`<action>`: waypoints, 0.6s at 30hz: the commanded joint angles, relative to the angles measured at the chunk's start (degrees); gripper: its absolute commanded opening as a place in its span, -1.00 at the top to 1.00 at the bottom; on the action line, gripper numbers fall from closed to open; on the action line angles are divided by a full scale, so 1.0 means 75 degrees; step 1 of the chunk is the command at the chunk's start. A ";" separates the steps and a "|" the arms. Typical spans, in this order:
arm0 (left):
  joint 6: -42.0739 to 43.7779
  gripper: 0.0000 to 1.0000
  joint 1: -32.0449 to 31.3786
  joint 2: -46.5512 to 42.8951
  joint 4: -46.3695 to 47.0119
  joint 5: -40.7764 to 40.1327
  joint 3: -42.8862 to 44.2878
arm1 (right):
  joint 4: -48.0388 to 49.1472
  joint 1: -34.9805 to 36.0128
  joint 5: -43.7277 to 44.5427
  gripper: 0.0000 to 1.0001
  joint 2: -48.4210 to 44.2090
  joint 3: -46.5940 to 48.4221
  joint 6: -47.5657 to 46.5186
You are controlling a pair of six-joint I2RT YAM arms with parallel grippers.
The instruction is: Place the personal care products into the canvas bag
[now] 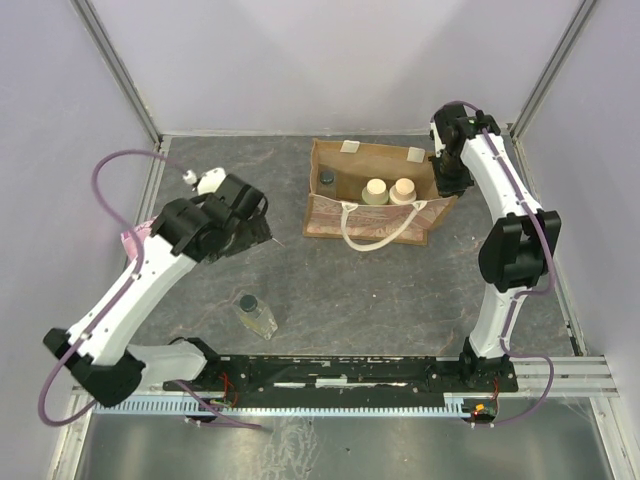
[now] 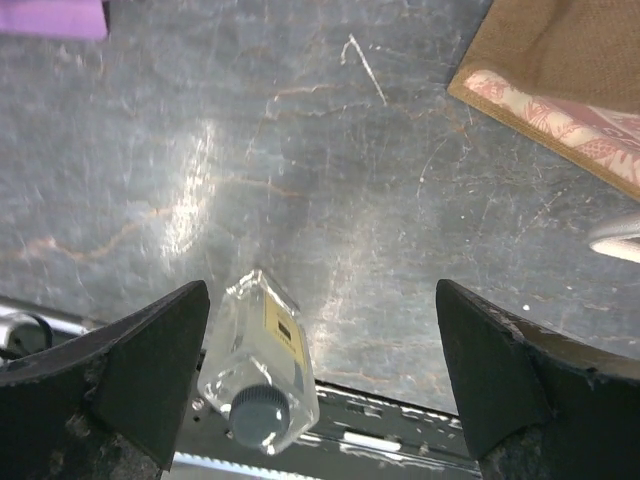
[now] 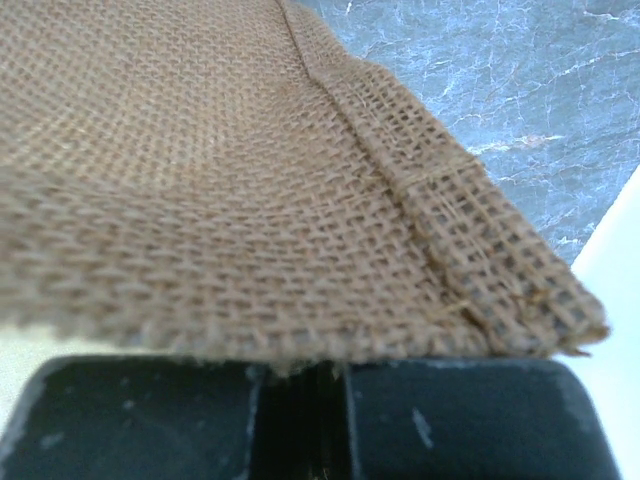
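The canvas bag [image 1: 375, 200] stands open at the back centre. Inside it I see a dark-capped clear bottle [image 1: 327, 181] and two cream round tops [image 1: 375, 190]. My right gripper [image 1: 449, 176] is shut on the bag's right rim; the right wrist view shows the burlap edge [image 3: 300, 200] pinched between the closed fingers [image 3: 300, 378]. A second clear squarish bottle with a dark cap [image 1: 255, 313] lies on the table in front; it also shows in the left wrist view [image 2: 262, 370]. My left gripper [image 1: 258, 228] is open and empty above the table [image 2: 322, 292].
A flat pink packet [image 1: 131, 241] lies partly under the left arm, and its corner shows in the left wrist view [image 2: 50, 15]. The bag's cream handle [image 1: 375, 228] hangs over its front panel. The black rail [image 1: 340, 375] runs along the near edge. Purple walls enclose the table.
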 commanded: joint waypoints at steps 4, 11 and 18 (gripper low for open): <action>-0.2545 -1.00 -0.0010 -0.1174 -0.0861 0.0646 -0.0942 | -0.0032 0.0025 -0.0382 0.99 0.0629 0.0187 0.0078; -0.3113 -0.99 -0.0011 -0.1600 -0.1132 0.1175 -0.1561 | -0.0039 0.0017 -0.0382 0.99 0.0636 0.0196 0.0081; -0.3489 -0.99 -0.0002 -0.1914 -0.0887 0.2038 -0.2450 | -0.0040 0.0029 -0.0421 0.99 0.0638 0.0211 0.0098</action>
